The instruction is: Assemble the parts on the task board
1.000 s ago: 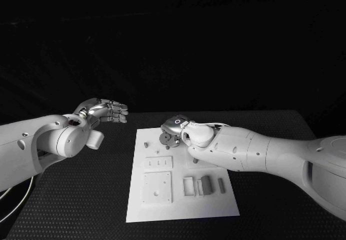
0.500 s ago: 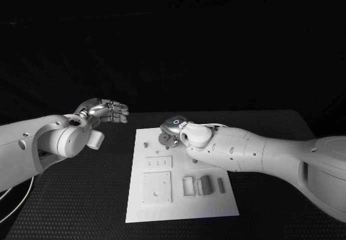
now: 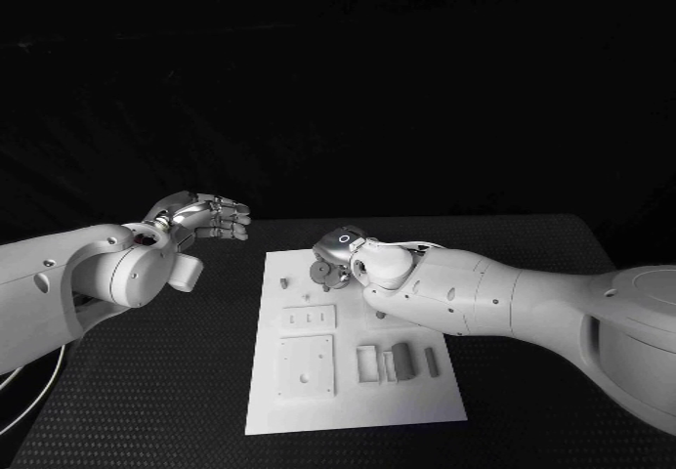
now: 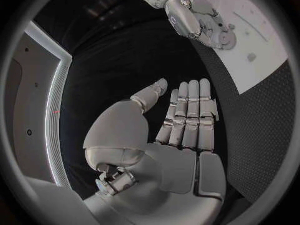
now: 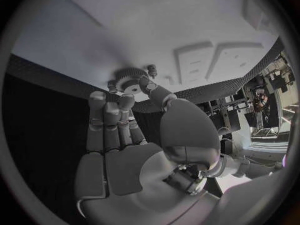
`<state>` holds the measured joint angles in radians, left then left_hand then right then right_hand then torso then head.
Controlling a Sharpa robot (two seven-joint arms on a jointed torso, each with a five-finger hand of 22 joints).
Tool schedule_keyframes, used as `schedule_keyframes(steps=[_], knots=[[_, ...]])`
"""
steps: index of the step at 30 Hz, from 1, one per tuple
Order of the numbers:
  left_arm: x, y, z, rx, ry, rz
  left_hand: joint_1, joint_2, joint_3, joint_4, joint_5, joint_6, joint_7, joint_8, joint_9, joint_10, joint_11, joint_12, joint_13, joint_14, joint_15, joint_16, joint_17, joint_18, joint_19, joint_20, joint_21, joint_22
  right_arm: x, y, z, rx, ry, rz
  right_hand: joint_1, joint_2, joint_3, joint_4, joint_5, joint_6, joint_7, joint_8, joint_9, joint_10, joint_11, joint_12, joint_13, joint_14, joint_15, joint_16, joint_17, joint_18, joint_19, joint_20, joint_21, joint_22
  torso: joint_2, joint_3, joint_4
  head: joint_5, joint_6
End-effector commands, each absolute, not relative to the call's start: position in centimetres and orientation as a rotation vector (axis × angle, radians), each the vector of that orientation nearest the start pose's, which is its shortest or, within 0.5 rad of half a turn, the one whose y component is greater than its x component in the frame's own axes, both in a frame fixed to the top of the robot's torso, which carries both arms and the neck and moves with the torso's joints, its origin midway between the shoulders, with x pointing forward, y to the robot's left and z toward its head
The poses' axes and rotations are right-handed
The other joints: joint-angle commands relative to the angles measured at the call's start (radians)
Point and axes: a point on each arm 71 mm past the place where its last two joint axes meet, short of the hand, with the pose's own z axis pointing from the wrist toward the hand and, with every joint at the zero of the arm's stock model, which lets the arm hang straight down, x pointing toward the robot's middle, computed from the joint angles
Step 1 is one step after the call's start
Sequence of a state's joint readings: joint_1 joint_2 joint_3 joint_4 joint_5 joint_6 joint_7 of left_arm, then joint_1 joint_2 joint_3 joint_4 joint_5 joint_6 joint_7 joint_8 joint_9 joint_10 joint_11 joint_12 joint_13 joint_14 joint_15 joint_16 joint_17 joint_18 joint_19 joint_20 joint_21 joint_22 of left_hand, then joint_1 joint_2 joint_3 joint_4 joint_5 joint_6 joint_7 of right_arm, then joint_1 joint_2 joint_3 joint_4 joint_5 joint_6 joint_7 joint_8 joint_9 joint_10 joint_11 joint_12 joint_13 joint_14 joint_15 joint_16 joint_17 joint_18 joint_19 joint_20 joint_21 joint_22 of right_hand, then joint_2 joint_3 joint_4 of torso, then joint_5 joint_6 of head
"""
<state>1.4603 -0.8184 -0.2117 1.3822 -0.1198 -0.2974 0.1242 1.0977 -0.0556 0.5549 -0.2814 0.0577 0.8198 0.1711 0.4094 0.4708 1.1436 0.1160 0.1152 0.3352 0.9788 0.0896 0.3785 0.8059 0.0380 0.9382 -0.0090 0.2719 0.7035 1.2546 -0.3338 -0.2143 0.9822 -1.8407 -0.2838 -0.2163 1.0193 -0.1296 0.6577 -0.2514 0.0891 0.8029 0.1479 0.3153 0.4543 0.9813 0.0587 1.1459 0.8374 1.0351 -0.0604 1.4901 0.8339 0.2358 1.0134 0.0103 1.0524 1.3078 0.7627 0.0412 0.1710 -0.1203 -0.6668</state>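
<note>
Centrally on a black textured bench (image 3: 169, 391), against a dark background, a white task board (image 3: 423, 396) is laid flat. Two recessed rectangular plates are seen at its 9 o'clock side, a smaller one (image 3: 310, 319) above a larger one (image 3: 308, 366). Toward 5 o'clock, three upright block parts (image 3: 398, 362) are grouped side by side, with a narrow strip just beside them. One small peg (image 3: 286, 282) stands near the 11 o'clock corner.

At the board's 12 o'clock end, the right robot hand (image 3: 338, 256) is lowered onto the board, and a toothed gear (image 5: 128, 80) is pinched between its thumb and fingertips (image 5: 124, 101), the gear lying against the board surface. One gear is counted.

The left robot hand (image 3: 209, 217) is held off the board at 10 o'clock, over the bench, with its fingers (image 4: 190, 110) straight and side by side, the thumb apart, and nothing held.
</note>
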Motion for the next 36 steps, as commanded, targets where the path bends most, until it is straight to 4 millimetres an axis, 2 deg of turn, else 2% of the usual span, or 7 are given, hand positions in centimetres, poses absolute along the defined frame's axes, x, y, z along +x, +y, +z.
schedule_keyframes(steps=[1,16,19,23,25,32,36], knots=[[53.6,24.2,-12.9,-0.964,1.602,-1.237,-0.005,-0.001,-0.004,-0.002,-0.007,0.001,0.005,-0.004,0.002,0.004,0.004,-0.004,0.001,0.003,0.004,-0.006,0.002,0.005,0.001,0.003,-0.005,0.002,55.3,-8.6,-22.9,-0.601,1.573,0.254,0.002,-0.015,0.002,0.008,0.006,0.073,0.006,-0.017,-0.01,-0.073,-0.015,-0.003,-0.001,0.014,-0.001,-0.008,0.001,0.026,0.001,-0.007,-0.009,0.011,0.0,0.0007,0.0,0.0,0.0],[53.6,24.3,-12.9,-0.965,1.6,-1.234,-0.006,-0.001,-0.004,-0.002,-0.007,0.001,0.005,-0.004,0.002,0.004,0.004,-0.006,0.002,0.003,0.004,-0.007,0.002,0.005,0.001,0.003,-0.006,0.002,55.3,-8.8,-23.0,-0.583,1.589,0.27,0.013,-0.019,0.003,0.016,0.006,0.034,0.022,-0.038,-0.024,-0.085,0.0,-0.004,-0.001,0.006,0.014,-0.014,0.002,0.026,-0.004,-0.002,-0.015,0.011,0.0,0.0008,0.0002,-0.001,0.001],[53.6,24.3,-12.9,-0.965,1.6,-1.234,-0.006,-0.001,-0.004,-0.002,-0.007,0.001,0.005,-0.004,0.002,0.004,0.004,-0.006,0.003,0.003,0.004,-0.007,0.002,0.005,0.001,0.003,-0.006,0.002,55.4,-9.1,-23.1,-0.579,1.614,0.276,0.018,0.005,0.003,0.012,0.005,0.032,0.023,-0.038,-0.026,-0.089,0.001,-0.005,-0.001,0.003,0.015,-0.015,0.003,0.026,-0.008,0.0,-0.017,0.012,0.0,0.0008,0.0,-0.001,0.001],[53.6,24.3,-12.9,-0.965,1.6,-1.234,-0.007,-0.001,-0.004,-0.001,-0.007,0.001,0.005,-0.005,0.002,0.004,0.004,-0.006,0.003,0.003,0.004,-0.007,0.002,0.004,0.001,0.003,-0.006,0.003,55.3,-9.3,-23.3,-0.58,1.629,0.282,0.026,0.085,0.001,-0.023,0.005,0.033,0.02,-0.034,-0.027,-0.095,-0.003,-0.004,-0.001,-0.004,0.013,-0.015,0.005,0.026,-0.018,0.005,-0.018,0.017,0.0,0.0005,0.0002,-0.001,0.0],[53.6,24.3,-12.9,-0.966,1.599,-1.233,-0.008,-0.001,-0.004,-0.001,-0.007,0.001,0.005,-0.005,0.002,0.004,0.004,-0.006,0.003,0.003,0.005,-0.007,0.003,0.004,0.001,0.003,-0.006,0.003,55.3,-9.4,-23.3,-0.578,1.63,0.282,0.03,0.109,0.003,-0.036,0.006,0.035,0.017,-0.032,-0.028,-0.097,-0.004,-0.004,-0.001,-0.005,0.011,-0.015,0.006,0.026,-0.021,0.006,-0.017,0.018,0.0,0.0007,-0.0001,0.0,0.0],[53.6,24.4,-12.9,-0.967,1.598,-1.232,-0.007,0.0,-0.004,-0.001,-0.006,0.001,0.005,-0.005,0.002,0.005,0.004,-0.007,0.004,0.003,0.004,-0.008,0.003,0.005,0.001,0.003,-0.006,0.003,55.2,-9.8,-23.2,-0.566,1.629,0.292,0.021,0.073,-0.006,-0.034,0.006,0.036,0.02,-0.031,-0.03,-0.096,-0.001,-0.002,-0.002,-0.005,0.013,-0.014,0.008,0.026,-0.02,0.008,-0.015,0.018,0.0,0.0009,-0.0001,0.0,0.0],[53.6,24.4,-12.9,-0.968,1.597,-1.231,-0.007,0.0,-0.004,-0.002,-0.007,0.001,0.005,-0.005,0.002,0.005,0.004,-0.007,0.004,0.003,0.004,-0.008,0.003,0.005,0.001,0.003,-0.007,0.003,55.2,-9.9,-23.3,-0.569,1.639,0.295,0.021,0.071,-0.005,-0.034,0.006,0.036,0.02,-0.031,-0.03,-0.095,-0.001,-0.002,-0.002,-0.004,0.013,-0.014,0.008,0.026,-0.02,0.008,-0.015,0.018,0.0,0.0006,0.0,0.0,0.0]])
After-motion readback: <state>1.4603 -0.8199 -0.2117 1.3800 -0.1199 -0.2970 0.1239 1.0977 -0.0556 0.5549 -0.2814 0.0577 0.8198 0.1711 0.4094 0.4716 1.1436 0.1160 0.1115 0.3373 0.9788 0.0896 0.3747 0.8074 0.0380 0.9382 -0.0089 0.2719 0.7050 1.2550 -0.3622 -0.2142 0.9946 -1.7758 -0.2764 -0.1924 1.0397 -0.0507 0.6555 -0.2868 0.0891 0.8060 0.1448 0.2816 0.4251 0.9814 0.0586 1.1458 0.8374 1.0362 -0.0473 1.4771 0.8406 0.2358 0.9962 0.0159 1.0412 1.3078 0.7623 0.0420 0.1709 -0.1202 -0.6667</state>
